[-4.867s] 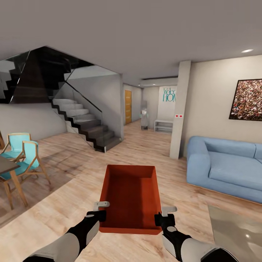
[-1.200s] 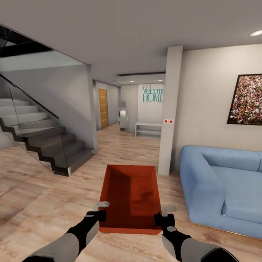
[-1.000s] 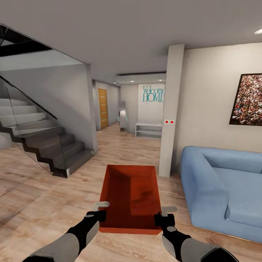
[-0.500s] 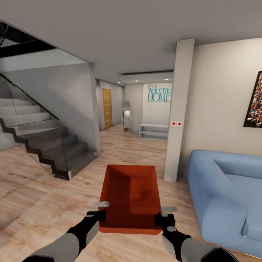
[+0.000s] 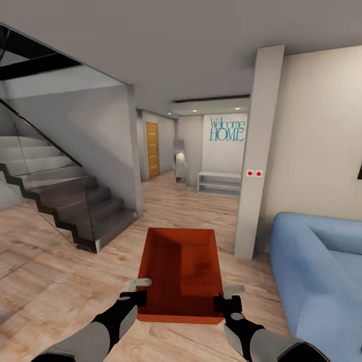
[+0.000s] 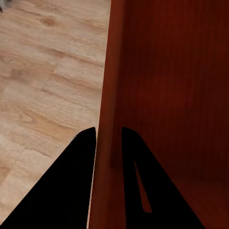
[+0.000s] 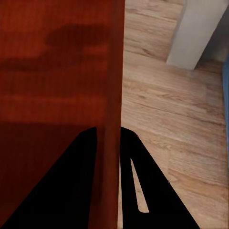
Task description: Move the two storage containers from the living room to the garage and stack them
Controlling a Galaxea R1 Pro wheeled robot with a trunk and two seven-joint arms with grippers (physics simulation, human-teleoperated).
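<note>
**Carrying one container through the living room**

Head view: the storage container (image 5: 182,274) is held out in front of the trunk, above the wood-plank floor (image 5: 45,281). The left end effector (image 5: 134,297) grips its left wall at the near corner, the right end effector (image 5: 227,303) its right wall. Ahead are a staircase (image 5: 60,193), a pillar (image 5: 257,151) and a hallway (image 5: 173,196); a blue sofa (image 5: 322,271) lies to the right. To carry it well, I judge both grips should stay level and evenly spaced, and the base should steer between staircase and pillar, clear of the sofa.

Left wrist view: two dark fingers (image 6: 67,186) are clamped on either side of the thin orange-red wall (image 6: 106,119).

Right wrist view: the fingers (image 7: 138,186) pinch the opposite wall (image 7: 113,95) likewise, with a pillar base (image 7: 195,33) beyond.

The container's underside is hidden, and a small object far down the hallway is too small to identify.
</note>
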